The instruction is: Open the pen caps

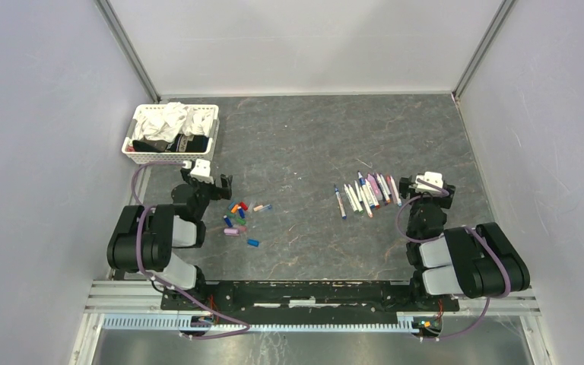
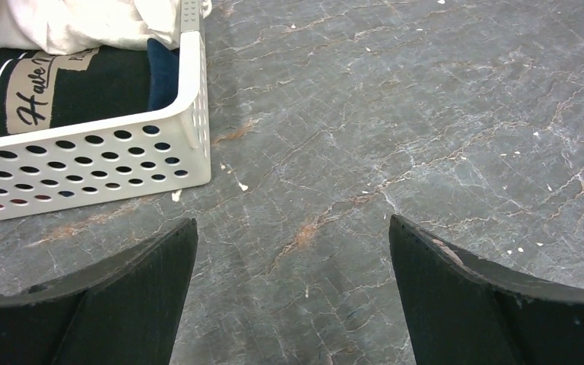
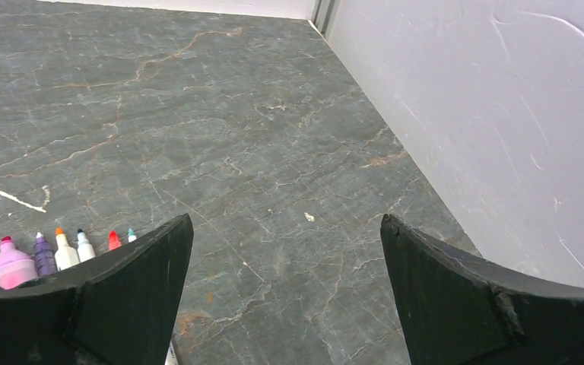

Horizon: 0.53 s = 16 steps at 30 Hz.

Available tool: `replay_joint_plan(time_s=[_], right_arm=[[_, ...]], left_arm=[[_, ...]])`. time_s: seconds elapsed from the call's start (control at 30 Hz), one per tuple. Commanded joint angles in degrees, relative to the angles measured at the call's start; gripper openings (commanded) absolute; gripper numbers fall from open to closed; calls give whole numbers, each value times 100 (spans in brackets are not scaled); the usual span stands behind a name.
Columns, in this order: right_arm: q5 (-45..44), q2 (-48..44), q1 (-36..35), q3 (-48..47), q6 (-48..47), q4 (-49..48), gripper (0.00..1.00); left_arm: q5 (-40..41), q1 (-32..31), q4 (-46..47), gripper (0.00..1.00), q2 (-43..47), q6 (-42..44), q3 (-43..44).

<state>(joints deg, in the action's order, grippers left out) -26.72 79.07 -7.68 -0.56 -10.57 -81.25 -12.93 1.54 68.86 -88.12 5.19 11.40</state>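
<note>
Several small coloured pen caps (image 1: 239,217) lie loose on the table right of my left arm. Several pens (image 1: 366,193) lie in a row left of my right arm; their bare coloured tips (image 3: 46,253) show at the left edge of the right wrist view. My left gripper (image 1: 214,181) is open and empty above bare table, just up-left of the caps; its fingers (image 2: 137,296) stand wide apart. My right gripper (image 1: 426,182) is open and empty, just right of the pens; its fingers (image 3: 129,296) stand wide apart over bare table.
A white perforated basket (image 1: 208,138) holding white and dark cloths stands at the back left, close to my left gripper; its corner (image 2: 190,144) fills the upper left of the left wrist view. Grey enclosure walls (image 3: 502,114) stand close on the right.
</note>
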Motion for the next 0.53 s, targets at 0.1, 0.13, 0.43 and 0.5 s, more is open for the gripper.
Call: replay_joint_plan(time_s=[0.1, 0.13, 0.43, 0.5], right_arm=[[134, -79, 29, 656, 107, -127, 98], [134, -71, 19, 655, 103, -128, 98], [139, -84, 29, 658, 106, -128, 98], [136, -82, 29, 656, 102, -128, 98]], left_arm=[[113, 27, 171, 100, 64, -300, 55], [107, 30, 153, 100, 62, -299, 63], [83, 21, 85, 100, -19, -299, 151], [85, 22, 151, 100, 35, -299, 97]])
